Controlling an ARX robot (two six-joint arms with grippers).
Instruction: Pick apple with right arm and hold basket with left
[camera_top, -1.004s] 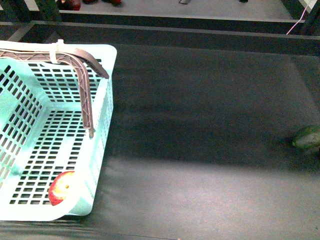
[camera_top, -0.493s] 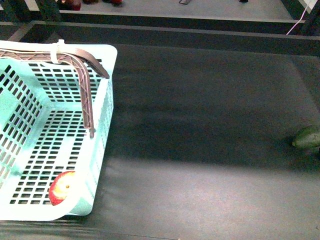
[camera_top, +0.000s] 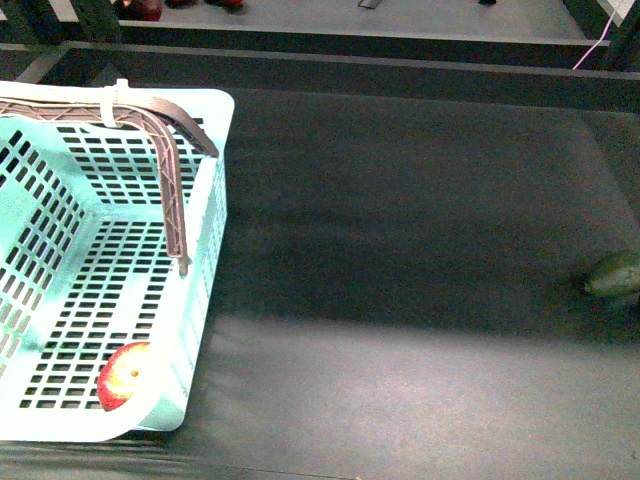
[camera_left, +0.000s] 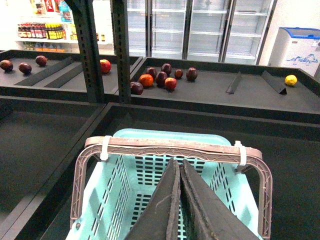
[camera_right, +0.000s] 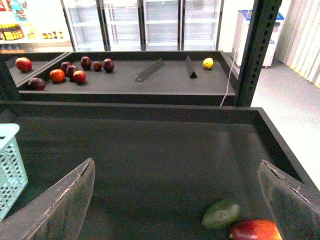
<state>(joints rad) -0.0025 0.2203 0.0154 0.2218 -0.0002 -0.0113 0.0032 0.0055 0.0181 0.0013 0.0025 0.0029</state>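
The turquoise basket stands at the left of the dark surface, its brown-grey handle leaning over the inside. A red apple with a yellow patch lies in its near corner. My left gripper is shut with nothing between its fingers and hangs over the basket, short of the handle. My right gripper is open above the bare mat. Another red apple lies close to its right finger, touching a dark green lumpy object. Neither arm shows in the front view.
The green object sits at the right edge of the front view. A raised black rim borders the mat at the back, and a dark post rises behind it. The shelf behind holds several fruits. A basket corner shows in the right wrist view.
The green object at the right edge is where it was a second ago. The basket and the apple in it have not moved.
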